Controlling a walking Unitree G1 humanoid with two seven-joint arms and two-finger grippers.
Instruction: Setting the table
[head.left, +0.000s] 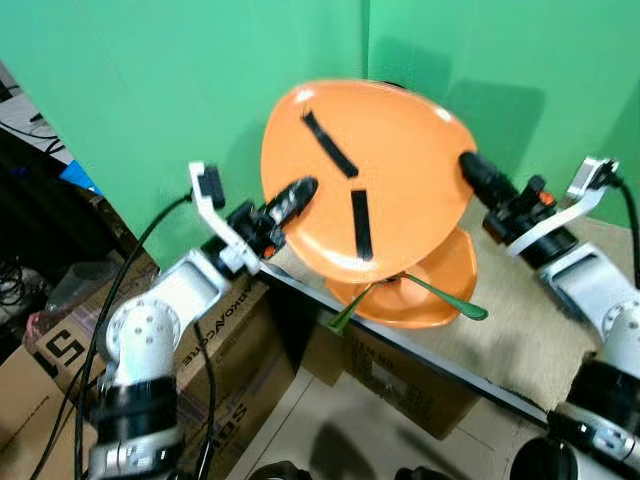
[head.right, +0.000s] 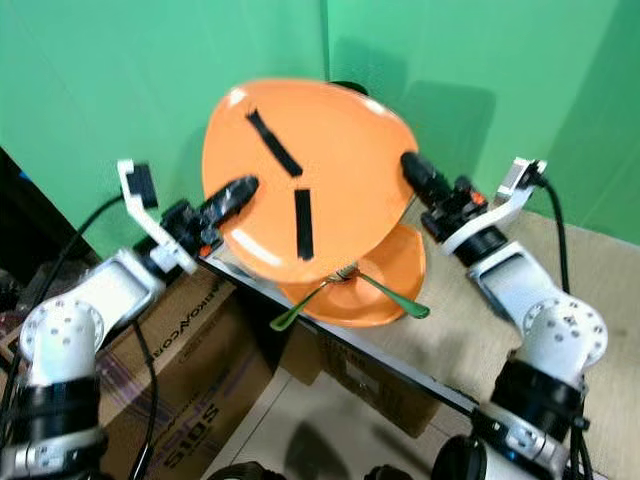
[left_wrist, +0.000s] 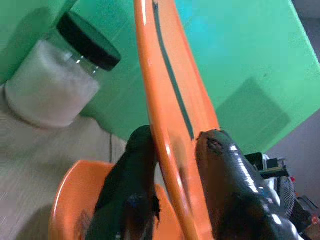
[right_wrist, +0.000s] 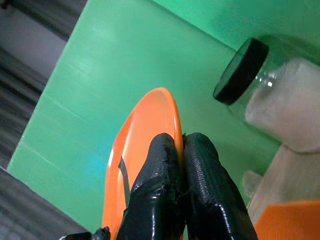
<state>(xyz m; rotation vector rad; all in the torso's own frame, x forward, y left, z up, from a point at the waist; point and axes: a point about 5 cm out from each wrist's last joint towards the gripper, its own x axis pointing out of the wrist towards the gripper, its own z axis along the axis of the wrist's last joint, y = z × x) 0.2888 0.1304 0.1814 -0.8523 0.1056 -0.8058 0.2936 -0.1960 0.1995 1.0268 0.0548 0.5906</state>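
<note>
Both of my end effectors are clamped on the same large round orange plastic plate (head.left: 375, 180), which I hold tilted up in the air above the desk edge. My left end effector (head.left: 297, 192) pinches the plate's left rim, one black finger (left_wrist: 127, 190) on each face of it. My right end effector (head.left: 476, 170) pinches the opposite rim, its two fingers (right_wrist: 160, 200) pressed together on the thin edge. Two strips of black tape (head.left: 345, 185) lie on the face of the plate turned toward my head camera.

Just below the raised plate, a second orange plate (head.left: 440, 295) rests on the beige desk (head.left: 520, 340), near its dark front edge. Across that lower plate lie two green plastic utensils (head.left: 445, 297), one of them a fork whose handle (head.left: 345, 315) sticks out past the desk edge.

Farther back on the desk, against the green backdrop wall (head.left: 150, 80), stands a clear jar with a black lid and white contents (left_wrist: 60, 85).

Under and beside the desk sit brown cardboard boxes (head.left: 230, 370) with black printing; I can make out large characters like "5" and part of "SD", but I cannot read the rest.
</note>
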